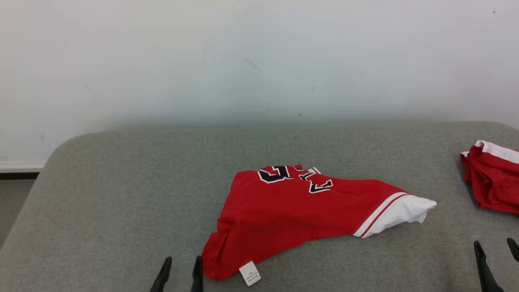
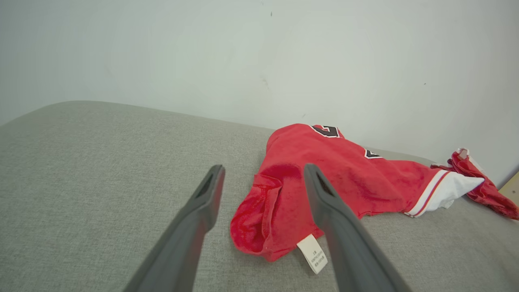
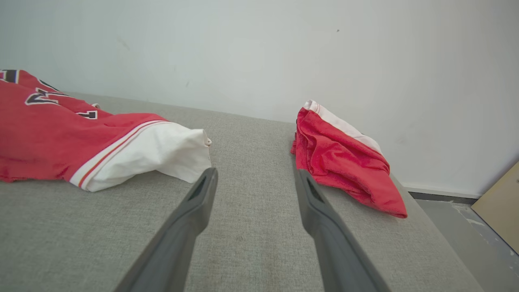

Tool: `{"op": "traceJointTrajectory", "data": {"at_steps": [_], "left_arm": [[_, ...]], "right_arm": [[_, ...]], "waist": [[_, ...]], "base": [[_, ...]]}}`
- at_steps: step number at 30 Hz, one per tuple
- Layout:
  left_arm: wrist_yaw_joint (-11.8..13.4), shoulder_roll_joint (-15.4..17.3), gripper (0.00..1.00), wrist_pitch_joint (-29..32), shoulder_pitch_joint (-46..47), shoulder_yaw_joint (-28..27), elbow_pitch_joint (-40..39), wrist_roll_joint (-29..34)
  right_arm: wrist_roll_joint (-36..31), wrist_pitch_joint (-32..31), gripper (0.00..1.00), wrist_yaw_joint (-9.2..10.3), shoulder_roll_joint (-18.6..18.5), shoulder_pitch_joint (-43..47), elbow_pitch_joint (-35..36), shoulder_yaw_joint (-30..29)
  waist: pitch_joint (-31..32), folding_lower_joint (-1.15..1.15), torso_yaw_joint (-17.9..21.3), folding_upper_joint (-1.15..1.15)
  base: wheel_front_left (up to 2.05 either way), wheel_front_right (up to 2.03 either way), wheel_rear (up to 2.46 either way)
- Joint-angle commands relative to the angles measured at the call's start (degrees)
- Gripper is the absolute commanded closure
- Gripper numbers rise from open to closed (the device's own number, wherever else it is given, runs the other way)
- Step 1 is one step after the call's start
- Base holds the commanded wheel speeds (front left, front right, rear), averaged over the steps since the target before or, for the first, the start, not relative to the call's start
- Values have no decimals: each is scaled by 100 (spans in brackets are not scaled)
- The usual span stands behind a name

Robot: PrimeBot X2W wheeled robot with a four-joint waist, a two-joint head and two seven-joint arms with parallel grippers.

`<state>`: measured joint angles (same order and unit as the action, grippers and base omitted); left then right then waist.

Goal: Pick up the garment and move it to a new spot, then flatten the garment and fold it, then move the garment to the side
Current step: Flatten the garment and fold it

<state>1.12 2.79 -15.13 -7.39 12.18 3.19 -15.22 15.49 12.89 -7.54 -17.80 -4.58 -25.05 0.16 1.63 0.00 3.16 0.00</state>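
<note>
The red shirt [image 1: 300, 211] lies across the middle of the table [image 1: 121, 194], long way left to right, its corner just beside the left gripper [image 1: 183, 261], farther from the right gripper [image 1: 493, 243]; both have fingers spread apart, empty.

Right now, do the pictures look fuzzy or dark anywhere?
Head view: soft even light, no glare, but the far edge of the grey fabric surface melts hazily into the wall. Left wrist view: sharp, though the wide lens makes the left gripper look huge beside the red garment. Right wrist view: crisp weave, only a faint shadow under the garment's white end.
</note>
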Motion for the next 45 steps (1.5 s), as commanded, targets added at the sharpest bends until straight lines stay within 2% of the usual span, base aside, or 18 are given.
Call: {"op": "traceJointTrajectory", "data": {"at_steps": [1,4,11,18,22,25,32,38,45], "left_arm": [[-13,22,0,1,-84,-48,-19,64],[-46,22,0,1,-175,-119,6,125],[-80,23,0,1,-406,-318,40,217],[-128,23,0,1,-544,-387,9,232],[-145,22,0,1,-536,-402,-19,251],[-159,22,0,1,-462,-372,-37,260],[-208,23,0,1,-272,-273,-34,300],[-260,23,0,1,39,-150,-25,343],[-303,22,0,1,486,-69,1,429]], "right_arm": [[-193,145,0,11,-35,197,54,-52],[-460,230,0,11,38,452,243,-142],[-553,227,0,11,481,1264,1130,-528],[-625,228,0,11,759,1648,1241,-691],[-571,229,0,11,681,1442,1173,-734],[-567,229,0,11,536,1165,998,-691],[-552,195,0,11,101,316,39,-279],[-337,-46,0,12,-319,-662,-840,311],[129,-329,0,12,-544,-1640,-1620,1115]], "waist": [[43,0,5,0],[109,0,-4,0],[298,0,-92,0],[349,0,-142,0],[291,0,-156,0],[192,0,-158,0],[-83,0,-237,0],[-574,0,-405,0],[-1177,0,-591,0]], "base": [[0,0,0],[0,0,0],[0,0,0],[0,0,0],[0,0,0],[0,0,0],[0,0,0],[0,0,0],[0,0,0]]}}
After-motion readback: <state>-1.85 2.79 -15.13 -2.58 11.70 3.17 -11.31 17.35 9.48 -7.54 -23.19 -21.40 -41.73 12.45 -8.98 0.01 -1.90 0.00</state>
